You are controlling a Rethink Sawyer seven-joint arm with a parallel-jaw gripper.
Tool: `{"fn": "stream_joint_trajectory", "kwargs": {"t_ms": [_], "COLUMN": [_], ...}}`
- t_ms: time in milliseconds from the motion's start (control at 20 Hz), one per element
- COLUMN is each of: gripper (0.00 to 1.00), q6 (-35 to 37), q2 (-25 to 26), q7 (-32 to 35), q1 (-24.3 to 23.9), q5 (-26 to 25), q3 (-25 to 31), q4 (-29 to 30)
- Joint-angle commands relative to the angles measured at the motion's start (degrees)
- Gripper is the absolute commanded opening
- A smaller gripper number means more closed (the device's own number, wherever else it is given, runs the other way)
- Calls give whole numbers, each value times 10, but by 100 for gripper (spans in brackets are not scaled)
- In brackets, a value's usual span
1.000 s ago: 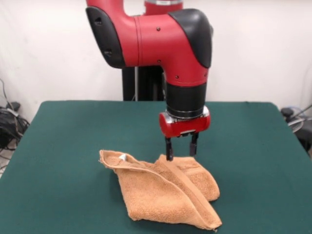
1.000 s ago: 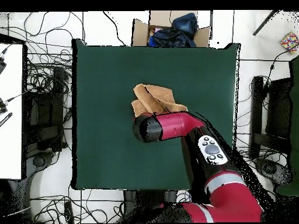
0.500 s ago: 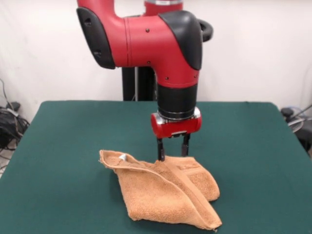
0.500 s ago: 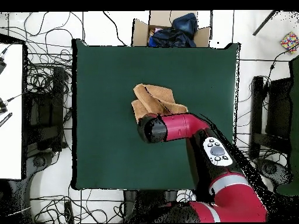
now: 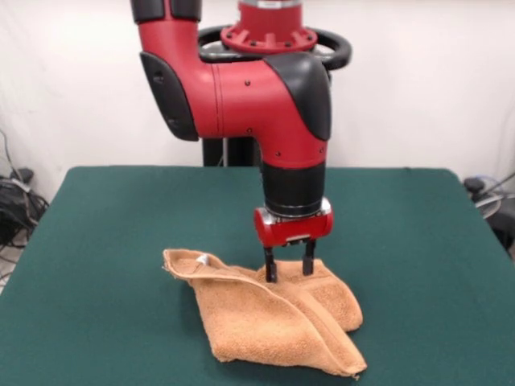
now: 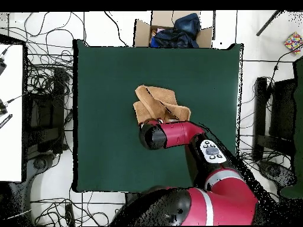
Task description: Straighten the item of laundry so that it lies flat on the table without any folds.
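Observation:
The item of laundry (image 5: 269,322) is an orange-tan towel, folded over on itself in a rough triangle with a raised ridge running from upper left to lower right. A small white label (image 5: 203,260) shows near its upper left corner. It lies on the dark green table (image 5: 105,241). My gripper (image 5: 289,272) is open, its two black fingertips down at the towel's far edge, straddling the ridge. In the overhead view the towel (image 6: 155,101) shows just above the red arm (image 6: 174,133), which hides the gripper.
A cardboard box (image 6: 171,31) with dark clothes stands beyond the table's top edge in the overhead view. Cables lie on the floor on both sides. The table (image 6: 106,77) spreads wide around the towel.
The gripper has dropped lower in the front view, so its fingertips now reach the towel's far edge. The arm's upper links have come down. The towel has not moved.

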Motion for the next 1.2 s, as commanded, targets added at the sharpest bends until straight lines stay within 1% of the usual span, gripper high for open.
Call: {"fn": "stream_joint_trajectory", "kwargs": {"t_ms": [50,350,600,850,1000,1050,1200], "gripper": [100,100,100,100,100,0,0], "q6": [-22,-54,-55,-74,-86,-95,-103], "q2": [57,66,68,56,54,54,54], "q7": [100,111,109,121,116,113,110], "q1": [22,25,33,49,51,50,50], "q5": [12,16,22,29,30,29,25], "q3": [-24,-34,-43,-63,-66,-65,-64], "q4": [-24,-22,-35,-26,-27,-26,-28]}}
